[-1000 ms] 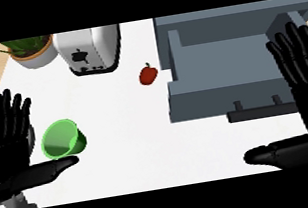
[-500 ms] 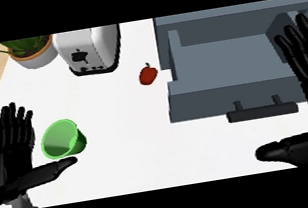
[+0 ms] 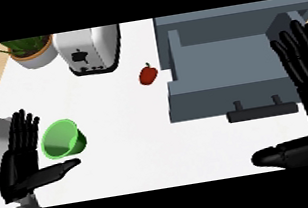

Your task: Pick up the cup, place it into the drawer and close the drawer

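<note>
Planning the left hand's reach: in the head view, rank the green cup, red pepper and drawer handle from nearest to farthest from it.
1. Green cup, just right of the left hand.
2. Red pepper, mid-counter, up and to the right.
3. Drawer handle, across the counter on the right side.

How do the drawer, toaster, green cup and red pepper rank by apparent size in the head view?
Largest to smallest:
1. drawer
2. toaster
3. green cup
4. red pepper
Each step down is plain; no two look alike.
</note>
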`<state>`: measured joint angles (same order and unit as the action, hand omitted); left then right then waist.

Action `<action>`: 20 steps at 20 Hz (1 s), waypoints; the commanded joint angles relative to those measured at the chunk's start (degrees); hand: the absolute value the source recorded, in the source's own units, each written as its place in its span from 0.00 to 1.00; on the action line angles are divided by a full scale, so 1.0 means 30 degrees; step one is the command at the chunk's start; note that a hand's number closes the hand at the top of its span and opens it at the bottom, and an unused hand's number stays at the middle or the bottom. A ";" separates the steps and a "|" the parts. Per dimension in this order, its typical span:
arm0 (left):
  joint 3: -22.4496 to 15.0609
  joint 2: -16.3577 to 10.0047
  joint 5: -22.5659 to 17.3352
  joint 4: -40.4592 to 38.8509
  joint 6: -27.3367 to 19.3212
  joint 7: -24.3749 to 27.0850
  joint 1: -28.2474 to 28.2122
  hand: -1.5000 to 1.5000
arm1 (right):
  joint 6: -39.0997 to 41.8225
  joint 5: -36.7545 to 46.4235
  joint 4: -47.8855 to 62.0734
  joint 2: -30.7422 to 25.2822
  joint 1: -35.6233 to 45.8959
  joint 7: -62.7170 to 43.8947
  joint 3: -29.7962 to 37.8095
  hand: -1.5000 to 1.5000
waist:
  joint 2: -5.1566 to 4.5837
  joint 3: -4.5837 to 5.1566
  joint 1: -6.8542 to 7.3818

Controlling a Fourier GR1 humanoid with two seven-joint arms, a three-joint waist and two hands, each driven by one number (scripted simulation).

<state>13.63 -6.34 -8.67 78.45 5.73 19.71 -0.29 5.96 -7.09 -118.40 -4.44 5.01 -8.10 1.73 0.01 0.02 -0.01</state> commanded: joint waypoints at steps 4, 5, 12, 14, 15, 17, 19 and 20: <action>0.0496 -0.0395 0.0054 -0.4789 0.0850 0.2705 0.1283 0.00 | 0.0448 -0.0546 -0.0939 -0.0090 -0.0822 0.0051 0.0291 0.00 | -0.0007 0.0000 -0.0069; 0.0083 0.0050 0.0422 -0.3481 -0.0012 0.2466 0.0842 0.00 | 0.1256 -0.0667 0.0612 -0.0140 -0.1126 0.1614 0.0495 0.00 | -0.0004 -0.0006 -0.0020; 0.1029 -0.0712 -0.0072 -0.7280 0.0538 0.4656 0.2051 0.00 | -0.0049 -0.0263 -0.1181 -0.0144 0.0420 -0.1337 0.0031 0.00 | 0.0000 0.0000 -0.0033; 0.1343 -0.1282 0.0002 -0.9133 0.1446 0.6313 0.2175 0.00 | 0.0282 0.0496 0.1072 0.0252 0.0159 0.0710 -0.0349 0.00 | -0.0021 0.0001 -0.0025; 0.1522 -0.1384 -0.0194 -0.9553 0.1020 0.5918 0.2773 0.00 | -0.0320 0.0199 -0.0888 0.0103 0.0765 -0.1277 -0.0326 0.00 | -0.0006 0.0001 -0.0042; 0.0968 -0.0801 0.0249 -0.9799 0.0426 0.6311 0.2575 0.00 | -0.0095 0.0049 -0.0321 0.0256 0.0336 -0.0590 -0.0288 0.00 | -0.0002 -0.0003 -0.0025; 0.1306 -0.0992 0.0042 -1.0897 0.0486 0.7027 0.3051 0.00 | 0.0288 0.0550 0.1603 0.0529 0.0002 0.1619 -0.0288 0.00 | -0.0016 -0.0003 -0.0018; 0.1590 -0.1861 -0.0055 -1.2158 0.1676 0.7949 0.3158 0.00 | -0.0091 -0.0424 -0.1499 -0.0005 0.0068 -0.1578 0.0029 0.00 | -0.0006 0.0004 -0.0073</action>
<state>17.58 -10.12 -8.51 48.00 8.37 39.15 8.31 6.15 -7.35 -118.79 -4.05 5.89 -9.37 1.54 -0.02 -0.02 -0.13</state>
